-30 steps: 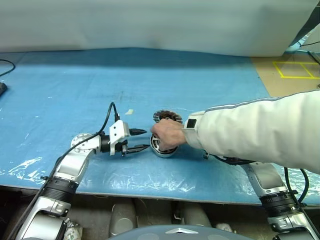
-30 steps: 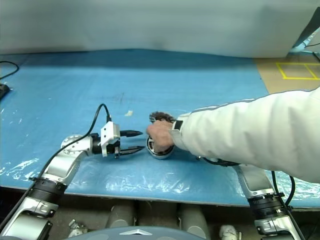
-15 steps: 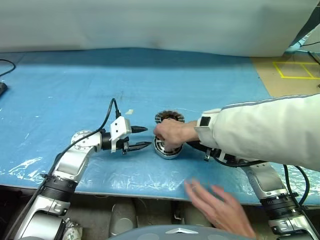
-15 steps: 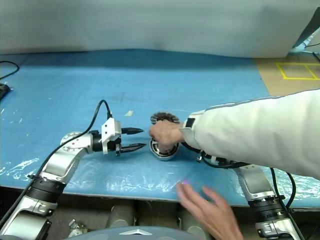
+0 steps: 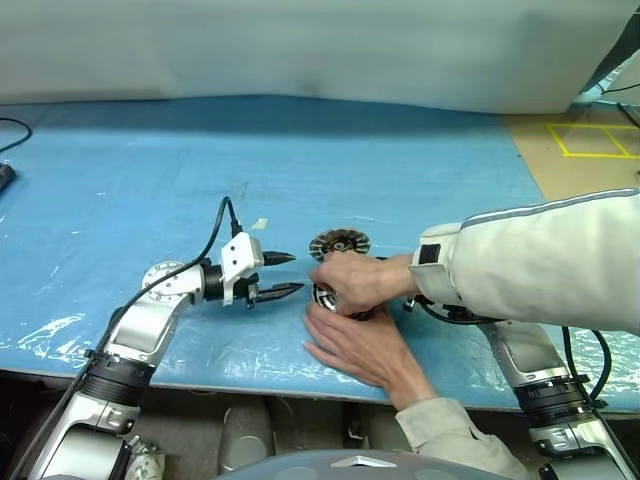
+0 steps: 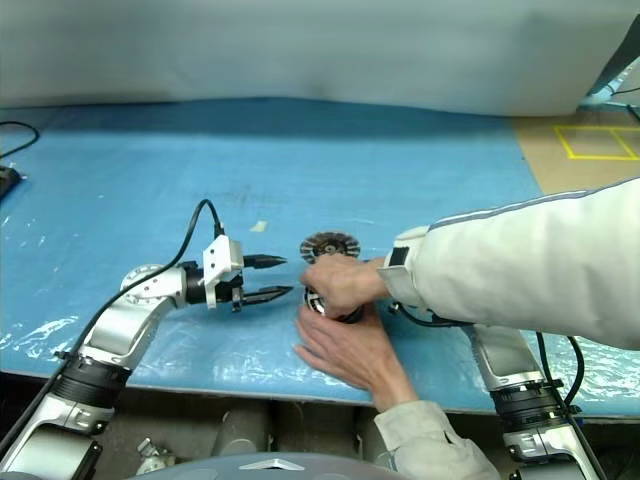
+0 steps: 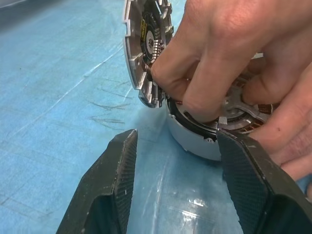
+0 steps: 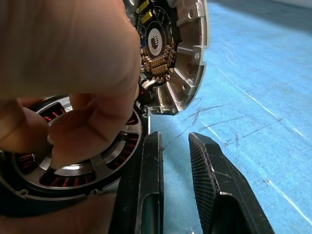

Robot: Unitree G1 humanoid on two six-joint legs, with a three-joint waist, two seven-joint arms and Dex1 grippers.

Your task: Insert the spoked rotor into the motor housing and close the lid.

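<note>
Two hands of a person (image 5: 355, 285) cover the motor housing (image 7: 195, 141) on the blue surface (image 5: 150, 180), pressing the spoked rotor (image 8: 78, 170) into it, with the lid (image 5: 339, 244) just behind. The left claw (image 5: 285, 275) is spread and empty beside them, and the right claw (image 8: 175, 161) is nearly pressed together, pinching nothing. Any closing or advance risks nipping fingers or knocking the lid.

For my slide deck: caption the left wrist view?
A person's hand presses the spoked rotor into the motor housing, lid tilted behind.

The lid (image 5: 339, 243) lies behind the motor housing (image 7: 195, 141).
</note>
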